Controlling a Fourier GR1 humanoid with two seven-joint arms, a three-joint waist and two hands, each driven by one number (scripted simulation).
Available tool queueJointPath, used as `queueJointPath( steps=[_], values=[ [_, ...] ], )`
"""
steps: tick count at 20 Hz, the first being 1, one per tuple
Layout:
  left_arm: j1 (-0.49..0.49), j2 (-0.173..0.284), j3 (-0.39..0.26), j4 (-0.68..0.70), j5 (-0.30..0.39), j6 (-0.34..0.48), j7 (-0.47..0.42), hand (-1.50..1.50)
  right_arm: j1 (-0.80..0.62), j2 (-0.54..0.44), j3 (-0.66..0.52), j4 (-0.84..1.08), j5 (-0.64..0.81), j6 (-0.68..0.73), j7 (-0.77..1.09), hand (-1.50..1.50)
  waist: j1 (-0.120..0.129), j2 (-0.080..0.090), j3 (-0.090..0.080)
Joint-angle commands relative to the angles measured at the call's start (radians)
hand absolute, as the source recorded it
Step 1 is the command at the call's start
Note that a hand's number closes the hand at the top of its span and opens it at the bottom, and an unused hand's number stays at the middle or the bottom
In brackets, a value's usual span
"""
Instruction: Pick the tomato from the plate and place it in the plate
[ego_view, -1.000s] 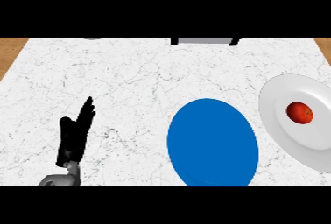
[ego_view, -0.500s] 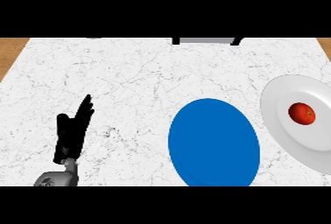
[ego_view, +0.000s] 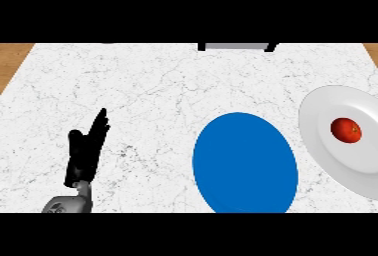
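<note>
A red tomato (ego_view: 345, 130) lies on a white plate (ego_view: 325, 150) at the right edge of the head view. Left of it, a blue plate (ego_view: 245, 162) sits bare on the marble counter. My left hand (ego_view: 83, 151) rests at the lower left with its fingers straight and pointing up, far from both plates and holding nothing. No part of my right hand shows.
The white marble counter (ego_view: 162, 85) spreads across the view, with wooden floor at its top corners. A dark and grey object (ego_view: 235, 46) stands at the counter's far edge.
The whole view has shifted slightly, so the plates and tomato sit a touch further right. My left hand keeps its pose.
</note>
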Motion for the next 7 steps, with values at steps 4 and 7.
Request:
queueJointPath(
  steps=[4, 7],
  values=[
    [-0.028, 0.007, -0.001, -0.035, 0.002, -0.005, 0.062, 0.00, 0.011, -0.047, -0.013, 0.010, -0.006, 0.038, -0.019, -1.50, 0.005, 0.001, 0.002],
    [0.007, -0.018, -0.020, -0.009, -0.019, 0.013, -0.006, 0.00, 0.040, -0.009, -0.015, 0.019, -0.005, -0.021, -0.044, -1.50, 0.004, 0.002, 0.002]
  ],
)
